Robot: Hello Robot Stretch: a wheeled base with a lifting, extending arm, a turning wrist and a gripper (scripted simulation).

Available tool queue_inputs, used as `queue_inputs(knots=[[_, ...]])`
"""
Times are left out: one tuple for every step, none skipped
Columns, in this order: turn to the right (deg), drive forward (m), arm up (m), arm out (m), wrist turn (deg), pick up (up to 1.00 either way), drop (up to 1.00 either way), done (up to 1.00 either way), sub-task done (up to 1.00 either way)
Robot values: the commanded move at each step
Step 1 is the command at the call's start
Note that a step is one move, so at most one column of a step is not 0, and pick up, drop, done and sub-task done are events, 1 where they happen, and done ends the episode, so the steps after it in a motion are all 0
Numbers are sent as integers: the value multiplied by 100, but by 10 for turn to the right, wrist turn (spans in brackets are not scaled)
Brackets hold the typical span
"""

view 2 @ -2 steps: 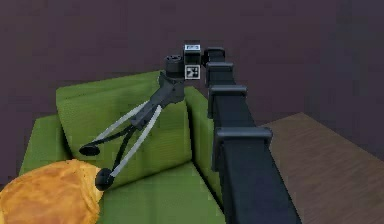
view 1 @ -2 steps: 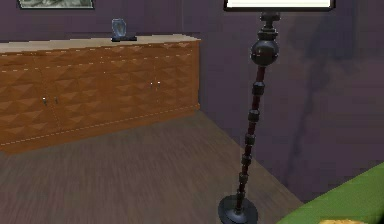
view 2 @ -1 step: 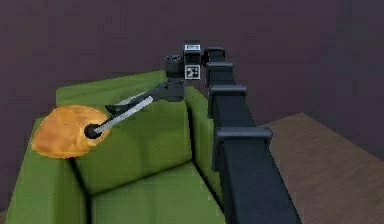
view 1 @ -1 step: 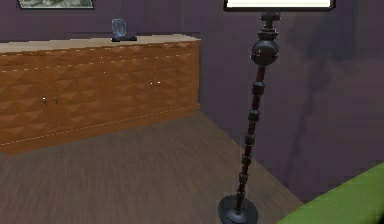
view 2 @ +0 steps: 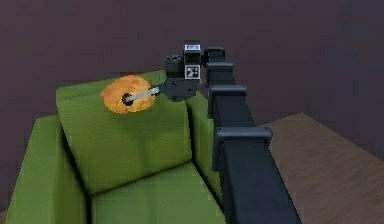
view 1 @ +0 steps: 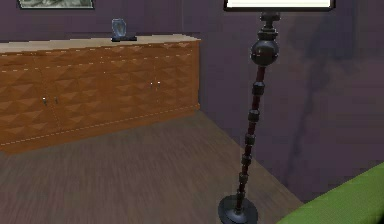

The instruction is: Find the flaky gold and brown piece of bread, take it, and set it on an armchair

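Bread (view 2: 112, 92) at the hand (view 2: 135, 97) tip, before the armchair back (view 2: 110, 140); lamp (view 1: 255, 110) right of sideboard (view 1: 100, 90).

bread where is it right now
In the arm side view, upper left of middle, the bread is at the tip of the jaws, in front of the green armchair backrest's top.

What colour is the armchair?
Green: the armchair shows best in the arm side view.
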Motion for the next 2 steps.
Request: queue_inputs(knots=[[0,0,0,0,150,0,0,0,0],[0,0,-40,0,0,0,0,0,0]])
